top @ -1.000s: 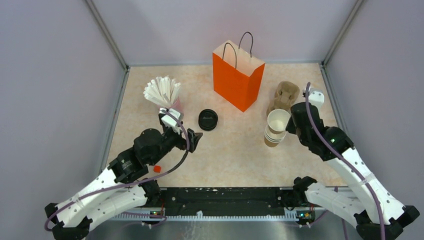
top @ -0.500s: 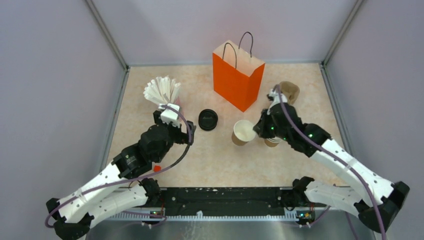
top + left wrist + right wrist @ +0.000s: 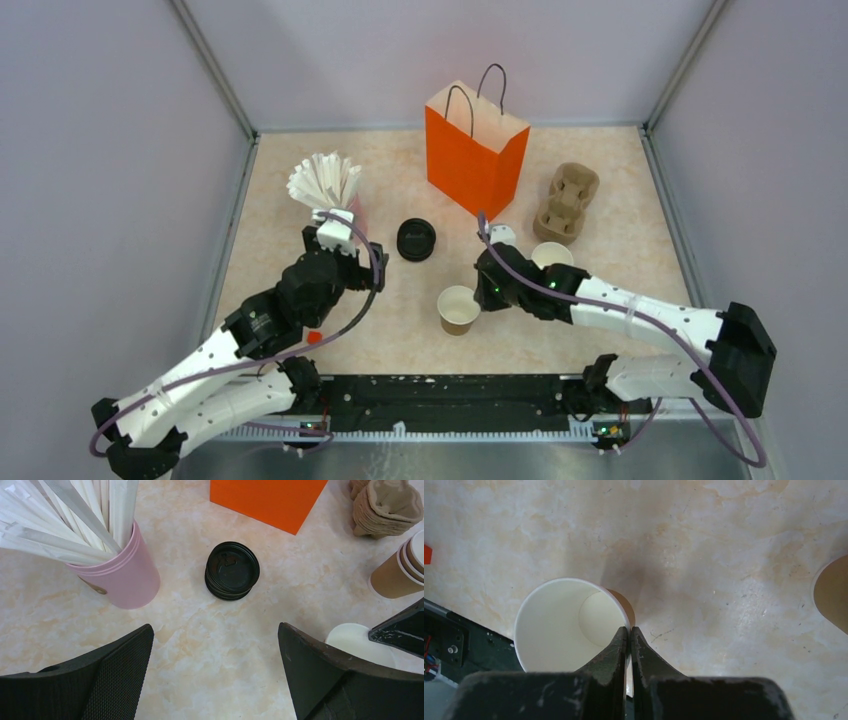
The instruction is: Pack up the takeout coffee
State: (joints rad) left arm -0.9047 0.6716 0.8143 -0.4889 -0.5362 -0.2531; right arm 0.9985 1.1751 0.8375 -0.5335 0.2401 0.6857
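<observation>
No cup with a lid on it shows in any view. My right gripper (image 3: 482, 293) (image 3: 629, 630) is shut on the rim of a lidless brown paper cup (image 3: 459, 308) (image 3: 564, 622), white inside, at the table's front centre. I cannot tell whether the cup rests on the table. The cup's rim also shows in the left wrist view (image 3: 357, 641). A stack of black lids (image 3: 416, 240) (image 3: 232, 570) lies behind it to the left. My left gripper (image 3: 378, 272) (image 3: 214, 630) is open and empty to the left of the lids. The orange bag (image 3: 475, 150) (image 3: 270, 500) stands open at the back.
A stack of lidless brown cups (image 3: 552, 255) (image 3: 400, 570) stands just behind my right arm. A pulp cup carrier (image 3: 567, 203) (image 3: 385, 505) lies at the back right. A pink cup of wrapped straws (image 3: 325, 185) (image 3: 120, 575) stands left. A small red piece (image 3: 314, 338) lies front left.
My right gripper has lifted one cup off the stack and carried it left and toward the front. My left gripper has shifted slightly to the left.
</observation>
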